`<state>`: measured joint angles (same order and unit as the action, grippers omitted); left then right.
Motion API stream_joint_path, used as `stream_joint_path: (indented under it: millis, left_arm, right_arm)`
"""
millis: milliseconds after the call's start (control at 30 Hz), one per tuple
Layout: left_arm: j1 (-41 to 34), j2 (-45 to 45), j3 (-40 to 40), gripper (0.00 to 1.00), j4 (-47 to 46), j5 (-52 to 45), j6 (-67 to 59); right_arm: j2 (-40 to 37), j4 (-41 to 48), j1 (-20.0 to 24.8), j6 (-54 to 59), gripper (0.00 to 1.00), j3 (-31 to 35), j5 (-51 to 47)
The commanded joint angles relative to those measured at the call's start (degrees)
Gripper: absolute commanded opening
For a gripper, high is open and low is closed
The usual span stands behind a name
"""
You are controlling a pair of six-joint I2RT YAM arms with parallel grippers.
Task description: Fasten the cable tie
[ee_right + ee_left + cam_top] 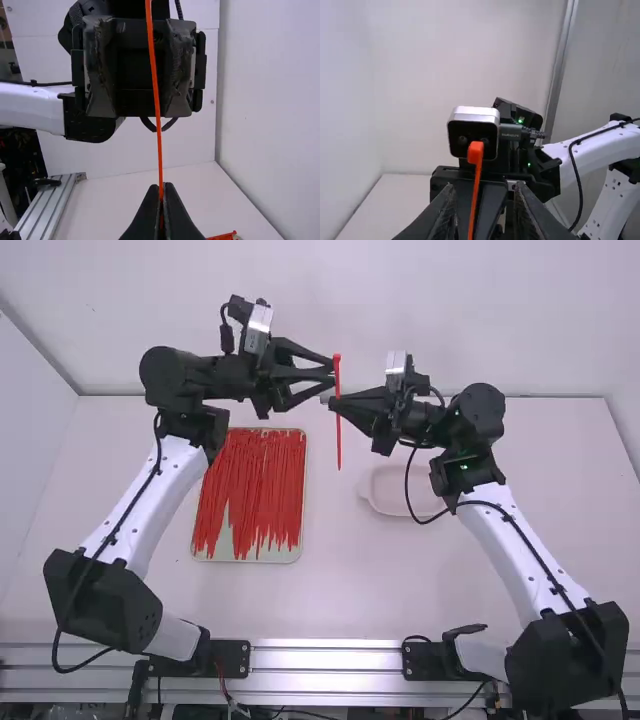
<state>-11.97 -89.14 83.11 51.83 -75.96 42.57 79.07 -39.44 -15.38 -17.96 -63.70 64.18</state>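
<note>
- In the upper middle of the high view, the tie (338,425) hangs upright in the air above the tabletop (340,570), with its head (338,360) uppermost and its tail pointing down.
- The right end effector (161,196) is clamped on the strap, its two fingers pressed together on it some way below the head.
- The left end effector (481,195) has its fingers apart. The strap runs up between them and, as far as we can see, touches neither.
- We judge the tie to be very light, thin and springy. It holds straight from one pinch, but the free tail would likely bend if pushed end-on.
- Smooth plastic slips, so its flat faces should give a surer hold than its narrow edges.
- We would grip near the tail tip for threading, so that little length can buckle, and grip just under the head, leaving the slot free.
- More ties lie in the tray (303,490) at centre left.
</note>
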Motion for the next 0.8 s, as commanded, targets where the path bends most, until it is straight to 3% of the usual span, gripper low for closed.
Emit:
stream_joint_path:
  millis: [0, 133, 233, 667, 767]
  left_arm:
    - [-0.90, 0.09, 1.46, 0.29, -2.89, 2.75, -4.42]
    - [-0.70, 0.09, 1.46, 0.24, -4.81, 3.82, -5.11]
    - [-1.14, 0.09, 1.46, 0.14, -5.01, 4.09, -6.58]
    - [-1.49, 0.09, 1.49, 0.15, -3.78, 4.48, -5.99]
    - [-1.66, 0.09, 1.49, 0.08, -3.19, 4.31, -5.97]
  right_arm:
    - [0.44, -0.17, 0.00, -0.28, 0.00, -1.90, 0.28]
    - [0.44, -0.24, 0.00, -0.26, 0.00, -1.90, 0.26]
    - [0.44, 0.33, 0.00, -0.24, 0.00, -1.90, 0.15]
    - [0.44, 1.27, 0.00, -0.28, 0.00, -1.90, -1.01]
    - [0.44, 1.27, 0.00, -0.26, 0.00, -1.90, -1.01]
